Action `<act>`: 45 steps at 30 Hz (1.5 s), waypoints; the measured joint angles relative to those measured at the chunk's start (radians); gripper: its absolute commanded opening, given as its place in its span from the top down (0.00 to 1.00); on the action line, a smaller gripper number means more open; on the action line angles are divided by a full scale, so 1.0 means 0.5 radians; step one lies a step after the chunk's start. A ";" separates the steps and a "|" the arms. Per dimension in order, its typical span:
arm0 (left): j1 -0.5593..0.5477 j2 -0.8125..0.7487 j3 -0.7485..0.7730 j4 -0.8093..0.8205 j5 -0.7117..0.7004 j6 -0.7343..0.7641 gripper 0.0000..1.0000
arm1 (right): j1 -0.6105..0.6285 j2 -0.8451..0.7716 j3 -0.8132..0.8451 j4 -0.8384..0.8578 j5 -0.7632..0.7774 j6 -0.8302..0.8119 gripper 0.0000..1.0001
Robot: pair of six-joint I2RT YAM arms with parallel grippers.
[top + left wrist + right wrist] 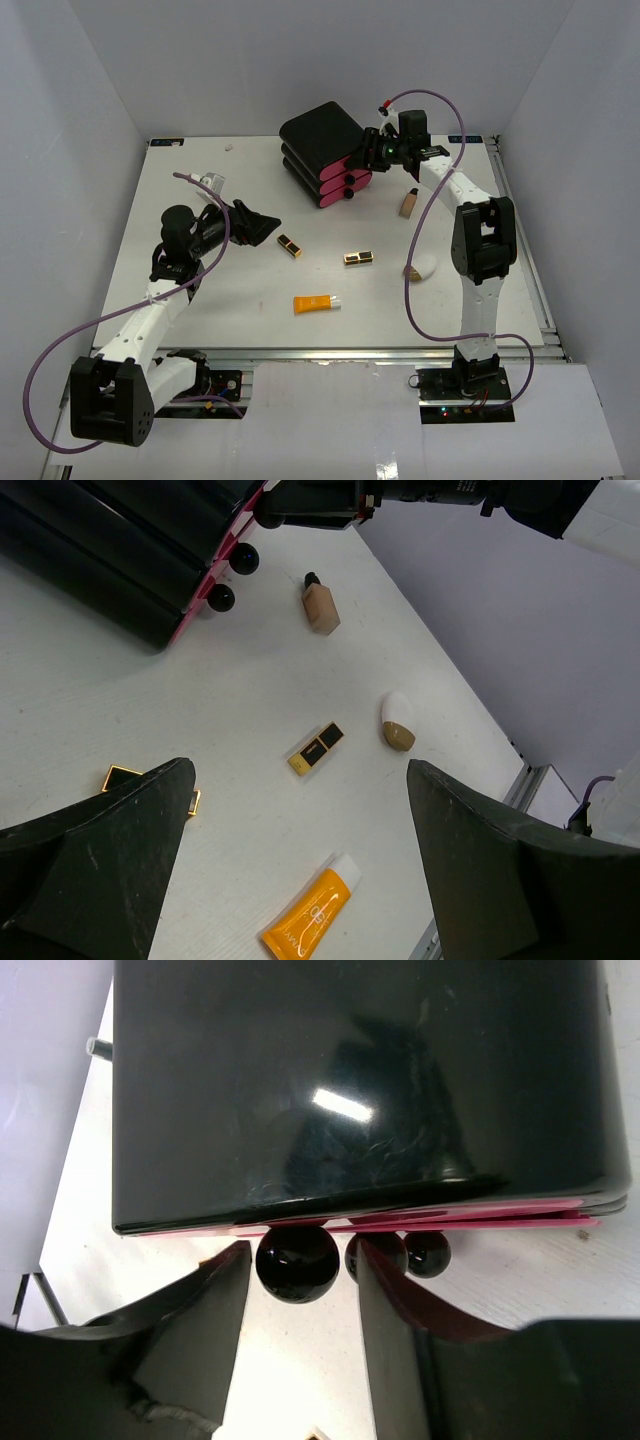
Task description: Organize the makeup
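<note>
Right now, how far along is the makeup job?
Done: nothing stowed; the drawer box looks shut. In hand: the right gripper straddles its top knob, slim gaps either side, not clamped; the left gripper hovers open and empty. Left: open a drawer, then stow the first lipstick tube, second lipstick tube, orange tube, tan bottle and egg-shaped piece, all loose on the table.

High rear overview, two wrist views; drawer box common.
</note>
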 measured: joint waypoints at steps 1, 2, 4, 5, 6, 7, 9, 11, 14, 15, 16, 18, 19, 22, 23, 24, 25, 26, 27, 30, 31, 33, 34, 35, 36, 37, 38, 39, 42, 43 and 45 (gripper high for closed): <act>0.000 0.000 0.000 0.000 0.000 0.000 0.02 | 0.000 0.000 0.000 0.001 0.004 0.003 0.55; 0.000 0.000 0.000 0.000 0.000 0.000 0.02 | 0.000 0.000 0.000 0.001 0.005 0.004 0.57; 0.000 0.000 0.000 0.000 0.000 0.000 0.02 | 0.001 0.000 0.000 0.003 0.004 0.007 0.60; 0.000 0.000 0.000 0.000 0.000 0.000 0.02 | 0.002 0.000 0.000 0.003 0.005 0.008 0.62; 0.000 0.000 0.000 0.000 0.000 0.001 0.02 | 0.005 0.000 0.000 0.004 0.006 0.007 0.64; 0.000 0.000 0.000 0.000 0.000 0.001 0.02 | 0.005 0.000 0.000 0.004 0.006 0.006 0.65; 0.000 0.000 0.000 0.000 0.000 0.001 0.02 | 0.005 0.000 0.000 0.004 0.004 0.004 0.66; 0.000 0.000 0.000 -0.001 0.000 0.002 0.02 | 0.003 -0.010 -0.021 0.021 0.007 -0.001 0.67; 0.000 0.000 0.000 -0.001 0.000 0.002 0.02 | -0.008 -0.080 -0.133 0.071 0.009 -0.008 0.67; 0.000 0.000 0.000 -0.001 0.000 0.002 0.02 | -0.018 -0.121 -0.194 0.083 0.005 -0.011 0.67; 0.000 0.000 0.001 -0.001 0.000 0.002 0.02 | -0.030 -0.166 -0.256 0.091 -0.004 -0.015 0.67; 0.000 0.000 0.001 -0.001 -0.001 0.002 0.02 | -0.059 -0.255 -0.378 0.099 -0.029 -0.029 0.67; 0.000 -0.001 0.001 -0.001 -0.001 0.002 0.02 | -0.075 -0.299 -0.440 0.109 -0.035 -0.044 0.67; 0.000 -0.007 0.001 -0.001 0.000 0.002 0.02 | -0.122 -0.420 -0.605 0.123 -0.076 -0.077 0.66; 0.000 -0.009 0.001 -0.001 0.000 0.002 0.02 | -0.133 -0.450 -0.643 0.125 -0.084 -0.086 0.66; 0.000 -0.011 0.001 -0.001 0.000 0.002 0.02 | -0.142 -0.473 -0.674 0.127 -0.092 -0.095 0.66; 0.000 -0.011 0.001 -0.001 0.000 0.002 0.02 | -0.148 -0.486 -0.692 0.131 -0.100 -0.104 0.66; 0.000 -0.011 0.001 -0.001 0.000 0.002 0.02 | -0.152 -0.494 -0.706 0.139 -0.106 -0.110 0.66; 0.000 -0.011 0.001 -0.001 -0.001 0.002 0.02 | -0.153 -0.496 -0.718 0.150 -0.112 -0.112 0.65; 0.000 -0.013 0.001 -0.002 -0.002 0.004 0.02 | -0.154 -0.501 -0.757 0.178 -0.125 -0.113 0.64; 0.000 -0.013 0.001 -0.002 -0.002 0.005 0.02 | -0.154 -0.503 -0.768 0.182 -0.129 -0.113 0.64; 0.000 -0.013 0.001 -0.002 -0.003 0.007 0.02 | -0.154 -0.504 -0.778 0.188 -0.134 -0.114 0.62; 0.000 -0.013 0.001 -0.002 -0.003 0.007 0.02 | -0.154 -0.504 -0.780 0.191 -0.135 -0.114 0.61; 0.000 -0.013 0.001 -0.002 -0.003 0.007 0.02 | -0.154 -0.505 -0.782 0.194 -0.135 -0.114 0.59; 0.000 -0.013 0.001 -0.002 -0.004 0.008 0.02 | -0.154 -0.508 -0.785 0.197 -0.135 -0.114 0.55; 0.000 -0.013 0.001 -0.002 -0.006 0.008 0.02 | -0.154 -0.511 -0.785 0.197 -0.135 -0.116 0.52; 0.000 -0.013 0.001 -0.004 -0.010 0.008 0.02 | -0.154 -0.513 -0.786 0.198 -0.133 -0.120 0.41; 0.000 -0.013 0.001 -0.006 -0.013 0.008 0.02 | -0.155 -0.514 -0.787 0.196 -0.127 -0.121 0.34; 0.000 -0.013 0.001 -0.015 -0.023 0.009 0.02 | -0.163 -0.514 -0.787 0.196 -0.113 -0.138 0.19; 0.000 -0.014 0.001 -0.019 -0.026 0.010 0.02 | -0.166 -0.514 -0.787 0.197 -0.110 -0.141 0.16; 0.000 -0.014 0.001 -0.031 -0.037 0.013 0.02 | -0.173 -0.515 -0.787 0.197 -0.110 -0.164 0.09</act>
